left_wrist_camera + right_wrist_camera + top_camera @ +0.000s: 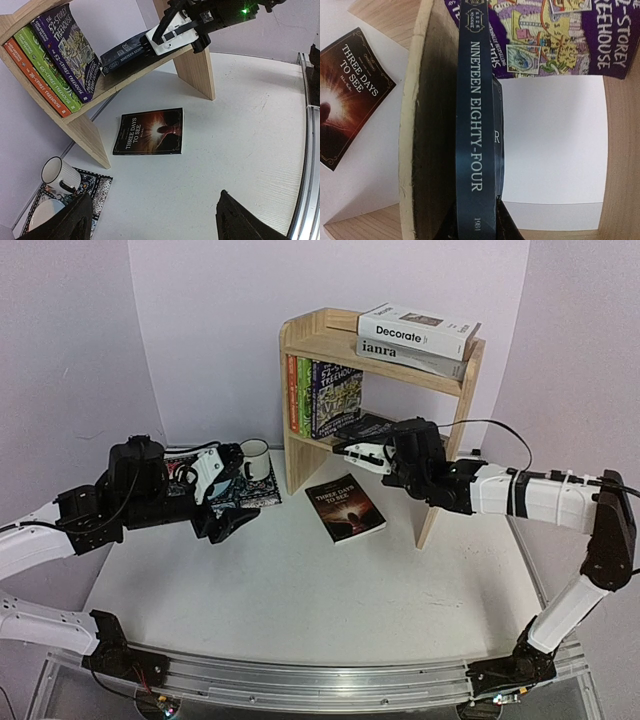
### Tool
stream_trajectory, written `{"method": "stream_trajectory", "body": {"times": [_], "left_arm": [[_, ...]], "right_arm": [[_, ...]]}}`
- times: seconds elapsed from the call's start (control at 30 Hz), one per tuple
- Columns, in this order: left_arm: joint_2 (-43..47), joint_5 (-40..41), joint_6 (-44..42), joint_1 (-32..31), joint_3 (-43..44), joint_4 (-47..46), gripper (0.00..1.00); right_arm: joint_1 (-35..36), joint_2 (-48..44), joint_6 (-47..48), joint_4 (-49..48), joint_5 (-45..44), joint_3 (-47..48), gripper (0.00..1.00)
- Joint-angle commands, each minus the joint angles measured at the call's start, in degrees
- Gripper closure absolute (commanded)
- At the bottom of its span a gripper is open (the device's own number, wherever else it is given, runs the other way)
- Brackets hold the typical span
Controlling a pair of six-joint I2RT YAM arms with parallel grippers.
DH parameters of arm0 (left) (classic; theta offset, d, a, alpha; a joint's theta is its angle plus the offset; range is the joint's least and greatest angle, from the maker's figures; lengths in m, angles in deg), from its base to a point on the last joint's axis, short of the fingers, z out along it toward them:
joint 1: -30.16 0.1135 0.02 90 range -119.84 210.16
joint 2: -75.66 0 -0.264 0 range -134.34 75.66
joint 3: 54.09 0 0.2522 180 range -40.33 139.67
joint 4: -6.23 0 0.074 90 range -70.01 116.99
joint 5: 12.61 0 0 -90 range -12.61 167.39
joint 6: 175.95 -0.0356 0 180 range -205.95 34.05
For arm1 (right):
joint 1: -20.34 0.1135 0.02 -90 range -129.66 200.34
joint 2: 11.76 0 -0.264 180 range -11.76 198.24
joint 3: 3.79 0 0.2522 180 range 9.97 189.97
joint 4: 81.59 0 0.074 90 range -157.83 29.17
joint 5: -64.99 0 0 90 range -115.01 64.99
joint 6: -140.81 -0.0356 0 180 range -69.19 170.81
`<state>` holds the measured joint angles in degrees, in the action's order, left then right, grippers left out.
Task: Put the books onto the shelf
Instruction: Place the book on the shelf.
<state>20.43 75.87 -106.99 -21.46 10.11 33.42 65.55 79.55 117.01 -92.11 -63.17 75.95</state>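
The pine shelf [325, 340] stands at the back. White "Decorate" [415, 328] lies on grey "ianra" [410, 357] on its top tier. Three Treehouse paperbacks [318, 395] stand on the lower tier. Dark blue "Nineteen Eighty-Four" [476, 125] lies flat on the lower board, and my right gripper [476, 224] is shut on its spine end. Black "Three Days to See" [345, 507] lies flat on the table before the shelf. My left gripper [155, 220] hangs open above the table, short of that book [150, 131], nothing between its fingers [240, 220].
A patterned placemat [100, 187] with a white mug [57, 175] and a plate [42, 220] lies left of the shelf, close under my left gripper. The shelf's right side panel [432, 520] stands just behind my right arm. A metal rail [320, 680] runs along the near edge.
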Motion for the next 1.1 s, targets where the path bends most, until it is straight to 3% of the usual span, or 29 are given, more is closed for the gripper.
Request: {"method": "stream_trajectory", "body": {"times": [0.0, 0.13, 0.3, 0.4, 0.73, 0.87, 1.07], "left_arm": [[-0.5, -0.8, -0.2, 0.3, 0.1, -2.4, 0.14], [-1.0, -0.8, -0.2, 0.3, -0.2, -2.6, 0.14], [-0.7, -0.8, -0.1, 0.3, -0.6, -2.6, 0.14], [-0.5, -1.0, -0.1, 0.3, -0.6, -2.6, 0.14], [-2.4, -1.4, -0.1, 0.3, 0.2, -2.8, 0.14], [-2.9, -1.8, -0.1, 0.3, 0.3, -2.8, 0.14], [-3.4, -1.9, 0.1, 0.3, 0.4, -3.2, 0.13]], "right_arm": [[-2.4, -0.2, -5.3, 0.5, -0.9, 4.8, 0.97], [-3.4, 0.9, -5.8, 2.0, -1.5, 5.8, 0.94], [-3.5, -1.0, -6.3, 3.8, 0.3, 4.7, 0.61], [-3.4, -2.3, -7.5, 5.9, 1.9, 4.5, 0.51], [-3.4, -6.8, -13.9, 19.1, 12.5, 7.2, 0.31], [-3.4, -6.7, -15.8, 22.3, 14.5, 9.1, 0.33], [-3.4, -4.6, -18.4, 22.9, 13.9, 12.1, 0.57]]}}
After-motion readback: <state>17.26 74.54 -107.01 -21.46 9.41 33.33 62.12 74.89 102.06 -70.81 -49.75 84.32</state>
